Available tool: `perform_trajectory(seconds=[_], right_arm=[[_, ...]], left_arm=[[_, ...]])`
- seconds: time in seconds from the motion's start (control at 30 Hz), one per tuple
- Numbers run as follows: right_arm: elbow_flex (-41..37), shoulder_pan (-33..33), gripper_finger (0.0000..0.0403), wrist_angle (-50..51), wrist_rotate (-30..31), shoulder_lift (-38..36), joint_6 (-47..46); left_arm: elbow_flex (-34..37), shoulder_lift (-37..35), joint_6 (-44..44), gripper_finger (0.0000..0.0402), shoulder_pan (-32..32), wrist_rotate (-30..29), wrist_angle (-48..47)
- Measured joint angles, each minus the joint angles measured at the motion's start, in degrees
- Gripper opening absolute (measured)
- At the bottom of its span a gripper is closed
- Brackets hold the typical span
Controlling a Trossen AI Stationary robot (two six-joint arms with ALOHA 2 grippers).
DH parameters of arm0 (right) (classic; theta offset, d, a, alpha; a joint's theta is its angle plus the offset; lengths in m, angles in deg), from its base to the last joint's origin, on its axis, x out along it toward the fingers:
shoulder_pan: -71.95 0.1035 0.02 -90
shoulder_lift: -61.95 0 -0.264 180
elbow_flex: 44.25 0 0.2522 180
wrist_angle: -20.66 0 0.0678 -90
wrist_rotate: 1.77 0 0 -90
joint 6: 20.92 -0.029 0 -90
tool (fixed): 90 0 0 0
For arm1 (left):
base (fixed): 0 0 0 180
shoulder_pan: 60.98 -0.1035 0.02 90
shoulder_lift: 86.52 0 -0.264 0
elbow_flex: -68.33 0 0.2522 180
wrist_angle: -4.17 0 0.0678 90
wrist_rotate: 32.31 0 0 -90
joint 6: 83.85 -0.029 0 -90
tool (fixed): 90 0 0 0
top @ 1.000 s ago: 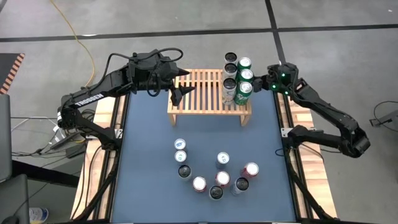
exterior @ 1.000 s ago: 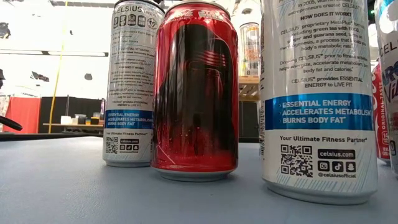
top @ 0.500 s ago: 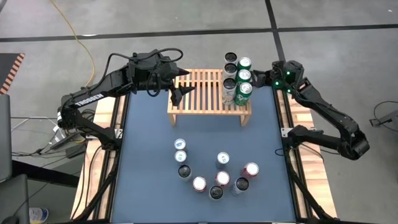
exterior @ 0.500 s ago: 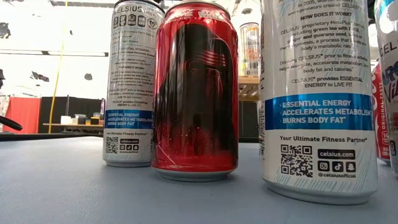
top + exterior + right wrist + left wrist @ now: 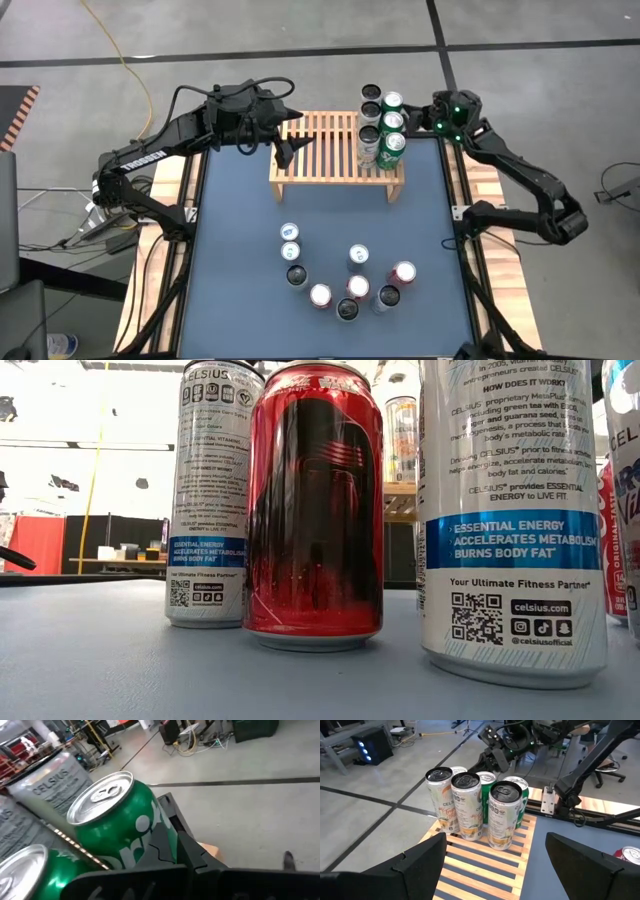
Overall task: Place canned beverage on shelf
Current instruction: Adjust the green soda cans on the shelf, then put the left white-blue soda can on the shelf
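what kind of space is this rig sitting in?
Likely a robotics lab or workshop: bare concrete floor, a yellow cable trailing across it, and a lit computer tower with other gear behind the table.

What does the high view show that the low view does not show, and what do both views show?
Only the high view shows the whole shelf, all six cans on its right end, the left pincer open above the slats, and the right pincer shut beside the green cans. Only the low view shows the can labels, such as the red can. Both show the loose cans on the blue table.
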Motion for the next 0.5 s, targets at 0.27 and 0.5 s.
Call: perform_trajectory(seconds=[0.27,0.5], right_arm=[[0.0,0.1,0.0,-0.4,-1.4,0.5,0.2],[0.0,-2.0,0.0,-0.2,0.3,-6.7,0.3]], left_arm=[[0.0,0.0,0.0,0.0327,0.0,-0.6,0.0],[0.0,0.0,1.3,0.0327,0.0,1.9,0.0]])
